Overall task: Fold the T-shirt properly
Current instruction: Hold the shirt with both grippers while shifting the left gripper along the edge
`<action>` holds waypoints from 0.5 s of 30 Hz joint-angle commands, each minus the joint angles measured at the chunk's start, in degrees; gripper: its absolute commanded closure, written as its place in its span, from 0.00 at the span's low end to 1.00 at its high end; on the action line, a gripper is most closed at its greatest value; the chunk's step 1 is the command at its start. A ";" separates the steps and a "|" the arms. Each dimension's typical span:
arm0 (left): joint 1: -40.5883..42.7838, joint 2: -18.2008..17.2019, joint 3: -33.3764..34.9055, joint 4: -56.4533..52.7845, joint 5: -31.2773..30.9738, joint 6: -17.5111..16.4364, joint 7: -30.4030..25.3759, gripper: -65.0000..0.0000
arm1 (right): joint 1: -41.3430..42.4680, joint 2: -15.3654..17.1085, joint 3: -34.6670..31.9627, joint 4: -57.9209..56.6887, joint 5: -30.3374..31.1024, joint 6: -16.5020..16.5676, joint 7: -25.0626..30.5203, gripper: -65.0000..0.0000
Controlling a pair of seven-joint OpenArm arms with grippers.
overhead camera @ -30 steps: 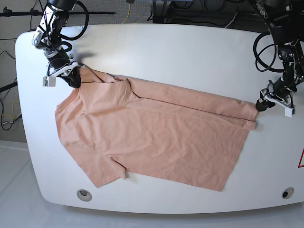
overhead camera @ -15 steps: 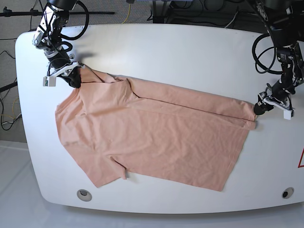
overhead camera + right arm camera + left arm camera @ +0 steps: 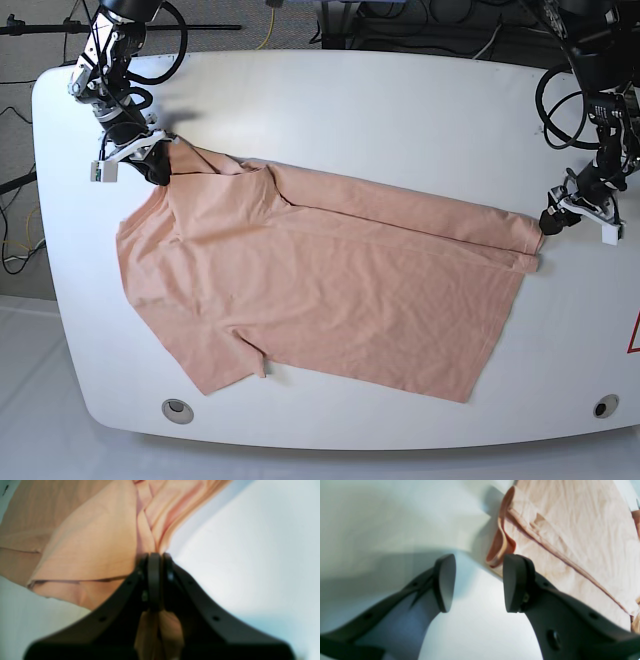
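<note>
T-shirt (image 3: 320, 290): lay spread across the middle of the white tabletop (image 3: 400, 110), one long side folded over.
Right gripper (image 3: 154, 562): jaws clamped on bunched cloth near the far left corner, probably anchoring that end.
Left gripper (image 3: 477, 580): jaws apart and empty beside the hem corner, near the right edge.

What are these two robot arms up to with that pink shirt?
They are folding a salmon-pink T-shirt spread on a white table. The right gripper is clamped on a bunched bit of fabric at the shirt's far corner by the shoulder. The left gripper is open at the opposite end, beside the hem corner, holding nothing. The top edge looks folded over along the length of the shirt; the rest lies flat.
</note>
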 commanded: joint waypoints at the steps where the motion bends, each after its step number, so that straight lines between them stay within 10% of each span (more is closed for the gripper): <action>1: 0.37 -0.25 -0.21 0.96 0.67 0.47 1.87 0.54 | 0.01 0.44 -0.15 0.35 -0.45 -0.12 -0.88 1.00; 15: -0.70 0.79 0.48 -0.61 0.47 0.20 0.94 0.66 | 0.07 0.52 -0.37 0.49 -0.35 -0.12 -0.68 1.00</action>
